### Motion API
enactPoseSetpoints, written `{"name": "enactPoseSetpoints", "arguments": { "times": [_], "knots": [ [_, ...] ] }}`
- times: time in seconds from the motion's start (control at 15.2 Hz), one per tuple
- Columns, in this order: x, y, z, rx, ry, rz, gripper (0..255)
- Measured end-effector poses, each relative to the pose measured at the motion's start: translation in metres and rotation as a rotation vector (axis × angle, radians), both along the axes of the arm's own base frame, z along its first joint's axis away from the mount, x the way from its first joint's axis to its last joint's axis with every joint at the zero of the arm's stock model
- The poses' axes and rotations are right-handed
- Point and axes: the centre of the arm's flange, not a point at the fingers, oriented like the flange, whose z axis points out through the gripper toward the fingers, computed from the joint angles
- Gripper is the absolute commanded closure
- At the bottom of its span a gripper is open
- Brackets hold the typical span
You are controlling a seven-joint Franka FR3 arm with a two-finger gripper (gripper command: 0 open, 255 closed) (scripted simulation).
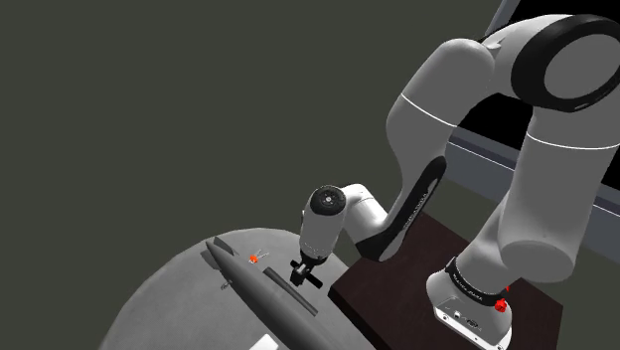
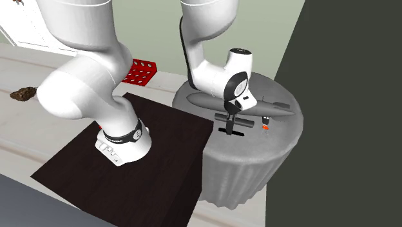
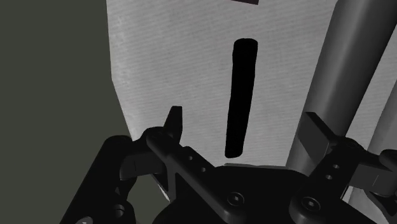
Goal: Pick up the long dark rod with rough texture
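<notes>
Gripper open, fingers well apart, nothing held. Rod = black, long, thin, lying flat on grey cloth of round table. Rod runs lengthwise away from the hand; its near end sits btwn the two fingers w/o touching either.

Big grey torpedo shape lies beyond a grey cylinder that is just beside the rod and approx parallel to it. In shoulder view it crosses the table, w/ a small red bit on the cloth at its far side.

Gripper hangs low over the table's right edge, the side next to the stand. Wrist points down at the cloth.

Why so, as a judgement: jaws look lined up across the rod's width, so closing would pinch its thin sides. Step looks like the final descent before the grasp; lift not begun.

Risk: the finger on the cylinder side has little room and could bump it on the way down. Can't tell height above the cloth.
</notes>
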Motion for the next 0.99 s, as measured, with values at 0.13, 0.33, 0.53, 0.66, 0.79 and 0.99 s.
{"name": "enactPoseSetpoints", "arguments": {
  "times": [0.13, 0.33, 0.53, 0.66, 0.79, 0.99],
  "knots": [
    [-0.001, 0.0, -0.013, 0.0, 0.0, 0.0, 0],
    [0.001, 0.001, -0.029, -0.001, 0.0, 0.001, 0],
    [-0.001, 0.005, -0.029, 0.023, -0.005, 0.01, 255],
    [-0.001, 0.008, -0.029, 0.031, -0.007, 0.014, 255],
    [-0.001, 0.01, -0.029, 0.021, -0.007, 0.017, 255],
    [0.0, 0.011, -0.029, 0.015, -0.006, 0.02, 255]
  ]
}}
